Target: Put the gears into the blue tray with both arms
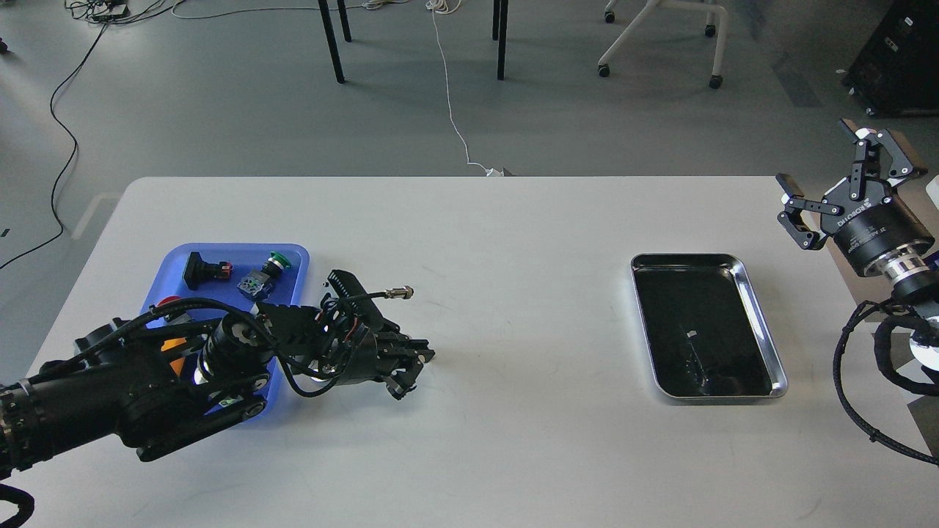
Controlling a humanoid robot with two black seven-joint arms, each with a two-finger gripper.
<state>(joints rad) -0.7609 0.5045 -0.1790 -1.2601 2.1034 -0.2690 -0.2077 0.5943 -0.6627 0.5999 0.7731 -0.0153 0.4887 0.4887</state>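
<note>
Partly hidden blue tray (293, 253) beneath left arm (147, 381), gears indiscernible.

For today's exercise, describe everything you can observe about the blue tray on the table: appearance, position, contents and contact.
The blue tray is a flat, rectangular, plastic-looking tray with rounded corners and a low rim, lying on the left side of the white table. Inside it sit a black switch, a green-capped switch and a partly hidden red cap. The left arm crosses over its near half, hiding that part. No gears can be made out in it.
</note>
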